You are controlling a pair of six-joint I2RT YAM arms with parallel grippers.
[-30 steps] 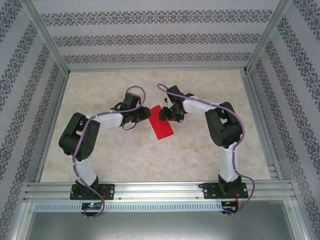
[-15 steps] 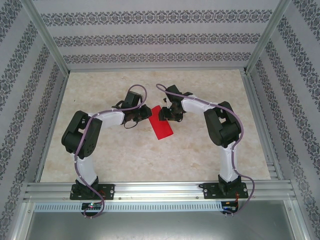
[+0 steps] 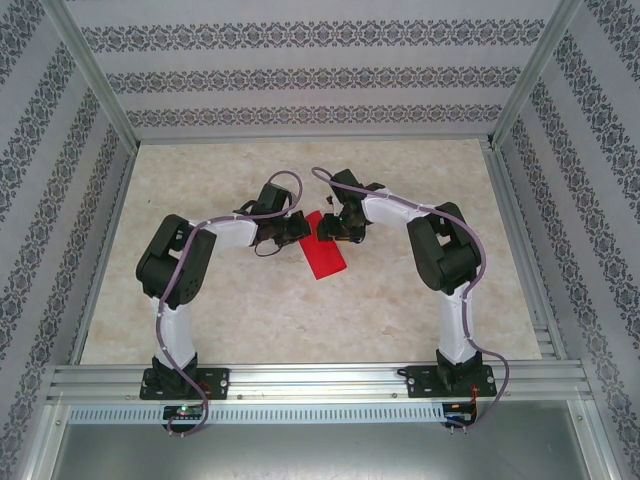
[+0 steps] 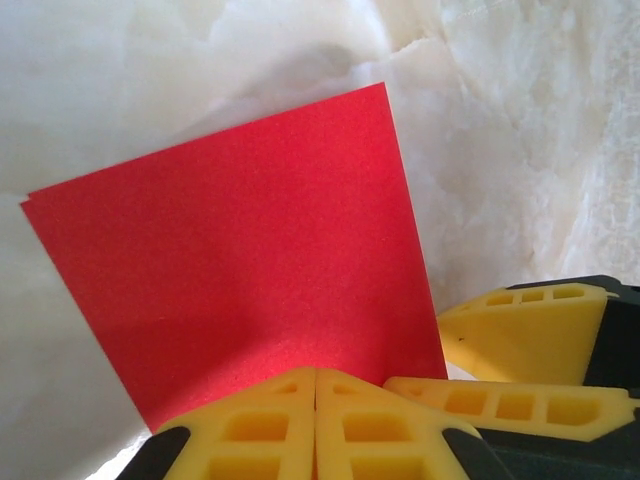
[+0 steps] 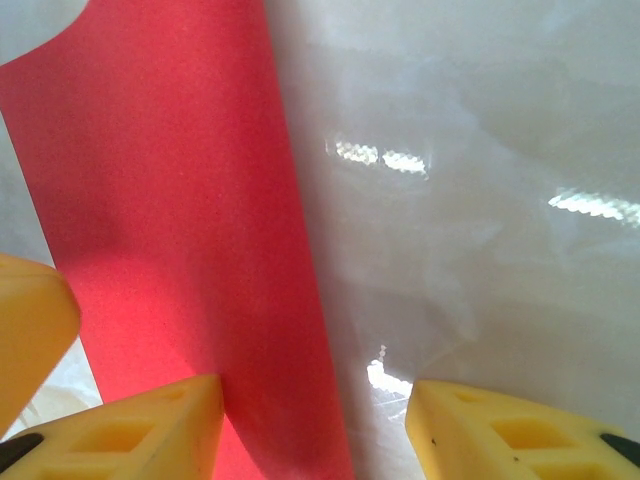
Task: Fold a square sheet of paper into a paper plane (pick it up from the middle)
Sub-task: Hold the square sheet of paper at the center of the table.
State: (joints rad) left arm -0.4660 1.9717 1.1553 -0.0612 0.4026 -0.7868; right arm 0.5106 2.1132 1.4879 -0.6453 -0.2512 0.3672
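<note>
Lying near the middle of the glossy marble-patterned table (image 3: 400, 320), the sheet of paper (image 3: 323, 252) is a flat, matte red strip with straight edges and open tabletop on every side. The left gripper (image 4: 315, 372) has its yellow ribbed jaws pressed fully together at the strip's near edge, over the paper but not gripping it. The right gripper (image 5: 315, 390) stands about half open and holds nothing, straddling a long edge with one finger over red paper and the other over bare table.

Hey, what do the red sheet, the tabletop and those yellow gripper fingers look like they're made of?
Red sheet: thin matte paper, probably; flat, faintly grainy, no shine.
Tabletop: marble-look, glossy; pale veining and bright light reflections; stone or laminate, unclear.
Left gripper's fingers: yellow plastic, likely moulded or printed; hollow ribbed cells, dull surface.
</note>
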